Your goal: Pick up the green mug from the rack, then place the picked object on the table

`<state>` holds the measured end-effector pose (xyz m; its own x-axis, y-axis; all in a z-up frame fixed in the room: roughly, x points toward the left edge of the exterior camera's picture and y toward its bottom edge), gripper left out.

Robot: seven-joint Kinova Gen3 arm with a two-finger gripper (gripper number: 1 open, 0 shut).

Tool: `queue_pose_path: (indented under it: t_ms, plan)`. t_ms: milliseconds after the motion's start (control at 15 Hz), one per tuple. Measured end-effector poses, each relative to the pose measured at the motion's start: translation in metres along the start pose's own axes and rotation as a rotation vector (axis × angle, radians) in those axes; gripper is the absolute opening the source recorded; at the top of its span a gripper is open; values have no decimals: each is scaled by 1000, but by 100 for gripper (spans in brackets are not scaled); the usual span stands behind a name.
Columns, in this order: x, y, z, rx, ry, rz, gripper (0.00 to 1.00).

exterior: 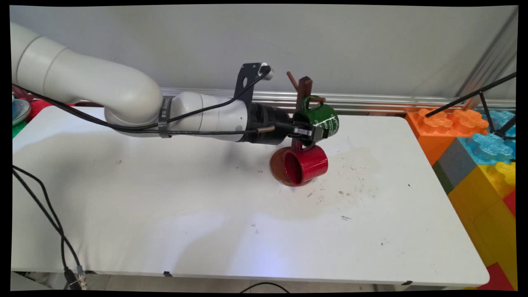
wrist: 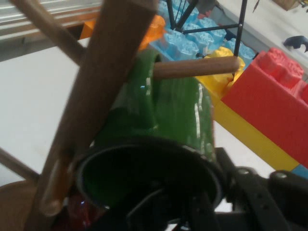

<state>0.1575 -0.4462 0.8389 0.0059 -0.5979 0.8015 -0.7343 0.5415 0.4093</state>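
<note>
A brown wooden mug tree (exterior: 304, 88) stands on a round base (exterior: 277, 167) at the back middle of the white table (exterior: 206, 214). My gripper (exterior: 309, 133) reaches in from the left and is shut on the rim of a green mug (exterior: 324, 119). The mug's handle is looped over a peg of the tree. In the hand view the green mug (wrist: 173, 110) fills the centre, the peg (wrist: 197, 67) passes through its handle, and the tree's post (wrist: 96, 96) slants up on the left. My gripper (wrist: 211, 202) has one finger inside the mug. A red mug (exterior: 309, 165) hangs low, beside the base.
Large orange, blue, yellow and red toy blocks (exterior: 474, 148) are stacked past the table's right edge, with a black stand (exterior: 482, 95) over them. Black cables (exterior: 41, 202) hang at the left. A bowl (exterior: 18, 109) sits at the far left edge.
</note>
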Motion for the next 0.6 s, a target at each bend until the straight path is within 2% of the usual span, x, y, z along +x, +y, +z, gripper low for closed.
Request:
queue_pose_path:
  t_ms: [600]
  plan:
    - [-2,-3,-5,4,20,-9,0]
